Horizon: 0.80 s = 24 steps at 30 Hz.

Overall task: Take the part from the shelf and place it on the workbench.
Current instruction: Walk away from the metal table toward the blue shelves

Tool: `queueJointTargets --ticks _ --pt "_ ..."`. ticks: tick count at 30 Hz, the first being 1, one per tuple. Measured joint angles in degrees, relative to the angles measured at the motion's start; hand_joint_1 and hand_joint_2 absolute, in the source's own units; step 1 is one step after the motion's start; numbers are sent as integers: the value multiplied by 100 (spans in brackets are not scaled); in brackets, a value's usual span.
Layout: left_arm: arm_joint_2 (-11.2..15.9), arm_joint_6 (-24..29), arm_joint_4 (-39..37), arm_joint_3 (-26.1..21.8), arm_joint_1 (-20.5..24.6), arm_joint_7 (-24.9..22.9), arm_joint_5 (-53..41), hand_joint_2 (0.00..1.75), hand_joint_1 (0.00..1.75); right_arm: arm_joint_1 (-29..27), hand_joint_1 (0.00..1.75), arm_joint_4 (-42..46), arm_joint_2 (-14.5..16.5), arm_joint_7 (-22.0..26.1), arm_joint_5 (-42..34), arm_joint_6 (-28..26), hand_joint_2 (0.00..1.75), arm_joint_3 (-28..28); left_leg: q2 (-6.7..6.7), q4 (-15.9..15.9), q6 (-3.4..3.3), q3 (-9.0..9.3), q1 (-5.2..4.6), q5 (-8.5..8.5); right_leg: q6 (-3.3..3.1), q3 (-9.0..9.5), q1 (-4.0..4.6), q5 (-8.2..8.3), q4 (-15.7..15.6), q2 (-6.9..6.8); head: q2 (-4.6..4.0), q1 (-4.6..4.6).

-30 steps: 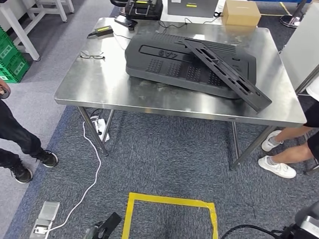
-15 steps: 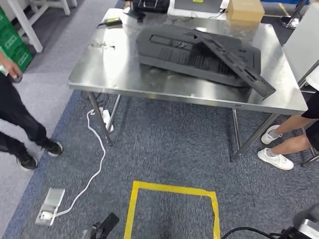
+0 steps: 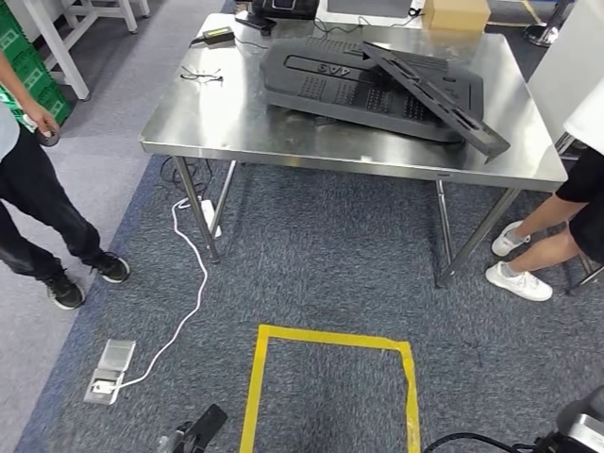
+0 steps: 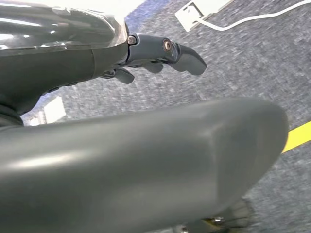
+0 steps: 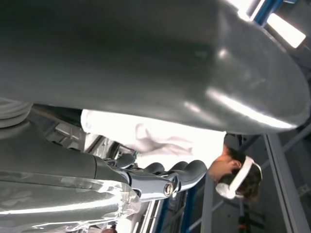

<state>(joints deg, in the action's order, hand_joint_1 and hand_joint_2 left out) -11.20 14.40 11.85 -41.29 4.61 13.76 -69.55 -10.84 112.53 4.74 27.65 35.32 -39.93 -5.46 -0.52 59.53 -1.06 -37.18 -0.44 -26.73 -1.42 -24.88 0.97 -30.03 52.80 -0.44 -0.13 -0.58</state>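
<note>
A large black moulded panel (image 3: 342, 80) lies flat on the steel workbench (image 3: 213, 127) ahead of me. A long narrow black part (image 3: 442, 99) leans across the panel, its end sticking out toward the bench's right front corner. My left hand (image 4: 161, 51) hangs low beside me over the carpet with its fingers stretched out and nothing in them; its dark tip also pokes in at the head view's lower edge as the left hand (image 3: 198, 429). My right hand (image 5: 161, 179) hangs at my side too, fingers apart and holding nothing.
A yellow tape square (image 3: 335, 337) marks the carpet before me. A white cable (image 3: 187, 293) runs to a floor socket box (image 3: 110, 370). One person (image 3: 36, 203) stands at the left, another person's legs (image 3: 541, 236) at the bench's right end. Glasses (image 3: 201, 75) lie on the bench and a cardboard box (image 3: 456, 13) stands behind it.
My view has swung, so the bench now sits further right and higher in the picture. The person at the left has stepped further into view. Both my hands still hang low.
</note>
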Motion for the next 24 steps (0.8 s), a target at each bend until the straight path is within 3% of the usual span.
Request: queueJointTargets --ticks 2,3,4,5,6,8,10,11,13,14,16,18,19,20,21,22,24 --pt "3 0 0 -13 0 -1 -2 0 0 0 0 -11 -1 -6 12 2 0 0 14 609 59 -147 27 -616 -38 -213 -19 145 33 -16 0 -7" --pt "5 0 0 -22 1 -1 -3 0 0 -2 0 -19 -2 -9 17 2 0 0 14 991 87 -202 45 -839 -38 -329 -23 208 70 -23 0 -9" --pt "7 0 0 -30 1 -1 -5 0 0 -4 0 -29 -2 -12 21 2 0 0 14 1297 112 -216 64 -921 -29 -448 -29 266 116 -28 0 -8" --pt "8 0 0 -36 1 -1 -6 0 0 -5 0 -38 -2 -17 24 2 0 0 14 1462 133 -170 81 -863 -12 -574 -39 319 172 -32 0 -8" --pt "8 0 0 -40 2 -1 -6 0 0 -6 0 -44 -2 -22 27 2 0 0 14 1435 156 -44 102 -707 13 -706 -56 364 240 -34 0 -8" --pt "9 0 0 -43 11 1 -8 0 0 -7 0 -48 -2 -38 34 2 0 1 16 844 211 469 158 -474 76 -963 -81 429 418 -29 0 -12" --pt "9 0 0 -43 30 4 -11 0 0 -8 0 -43 -3 -55 45 1 0 2 32 117 203 970 184 -569 144 -1148 -83 479 598 -22 0 -17" --pt "9 0 0 -43 36 7 -13 0 0 -10 0 -41 -3 -60 51 0 0 2 39 -69 167 1083 177 -644 180 -1195 -81 514 647 -21 0 -18" --pt "9 -1 0 -44 27 10 -14 0 0 -18 0 -42 -9 -66 65 -2 0 2 34 -106 41 1039 156 -634 255 -1237 -100 585 662 -18 0 -14" --pt "9 -2 0 -45 23 11 -15 0 0 -24 0 -43 -14 -68 73 -2 0 1 25 -102 -14 990 154 -587 289 -1264 -113 535 684 -16 0 -13" --pt "9 -4 0 -47 24 14 -19 0 0 -32 0 -45 -27 -73 84 -2 0 -2 7 -107 -104 856 163 -463 355 -1370 -135 148 961 -13 0 -8" --pt "9 -4 0 -48 26 14 -21 0 0 -35 0 -48 -44 -75 87 -2 0 -6 4 -104 -138 702 152 -338 403 -1538 -143 -373 1621 -13 0 -6" --pt "9 -4 0 -49 23 14 -21 0 0 -39 0 -51 -53 -75 87 -2 0 -7 0 -101 -144 626 143 -281 412 -1597 -144 -491 1952 -13 0 -5" --pt "9 -4 0 -49 20 15 -21 0 0 -43 0 -58 -63 -77 86 -2 0 -8 -4 -99 -146 555 130 -229 411 -1591 -143 -487 2157 -13 0 -6" --pt "9 -4 0 -50 19 16 -21 0 0 -45 0 -66 -74 -80 82 -1 0 -9 -7 -97 -147 493 116 -182 395 -1486 -142 -384 2155 -12 -1 -7" --pt "9 -4 0 -50 18 17 -21 0 0 -45 0 -73 -86 -85 75 2 0 -10 -9 -97 -148 445 101 -142 359 -1261 -133 -238 1910 -11 -1 -7" --pt "7 -4 0 -50 19 22 -20 0 0 -37 0 -78 -110 -91 55 7 0 -12 -11 -96 -137 396 76 -85 239 -619 -86 -72 1013 -25 -1 -8"
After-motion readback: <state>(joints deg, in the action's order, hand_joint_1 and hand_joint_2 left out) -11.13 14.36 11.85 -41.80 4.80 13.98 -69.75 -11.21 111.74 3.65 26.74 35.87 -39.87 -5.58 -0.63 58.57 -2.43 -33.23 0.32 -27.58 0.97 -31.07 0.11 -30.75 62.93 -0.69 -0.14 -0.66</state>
